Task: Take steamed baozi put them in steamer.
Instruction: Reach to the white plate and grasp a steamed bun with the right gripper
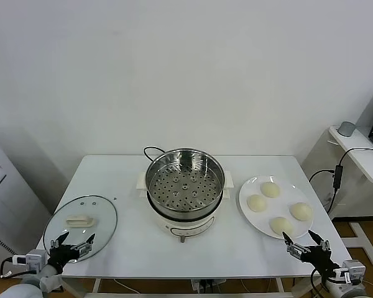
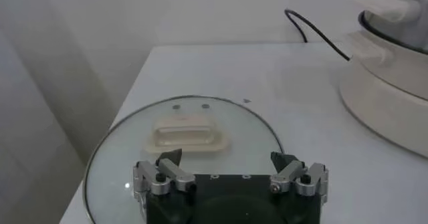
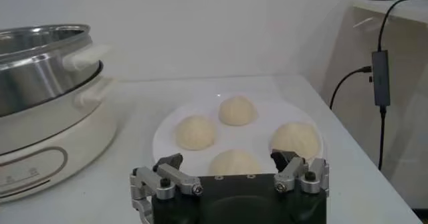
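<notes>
Several pale round baozi [image 1: 270, 189] lie on a white plate [image 1: 245, 194] at the table's right; they also show in the right wrist view [image 3: 195, 132]. The steel steamer [image 1: 184, 181] with its perforated tray stands empty on a cream base at the table's middle, and shows in the right wrist view [image 3: 47, 71]. My right gripper [image 1: 302, 241] is open and empty at the front right edge, just short of the plate [image 3: 227, 160]. My left gripper [image 1: 74, 241] is open and empty at the front left, over the near rim of the glass lid [image 2: 226, 158].
A round glass lid [image 1: 81, 222] with a cream handle lies flat at the table's front left. A black cord [image 1: 150, 149] runs behind the steamer. A side desk with cables [image 1: 354, 149] stands off the table's right.
</notes>
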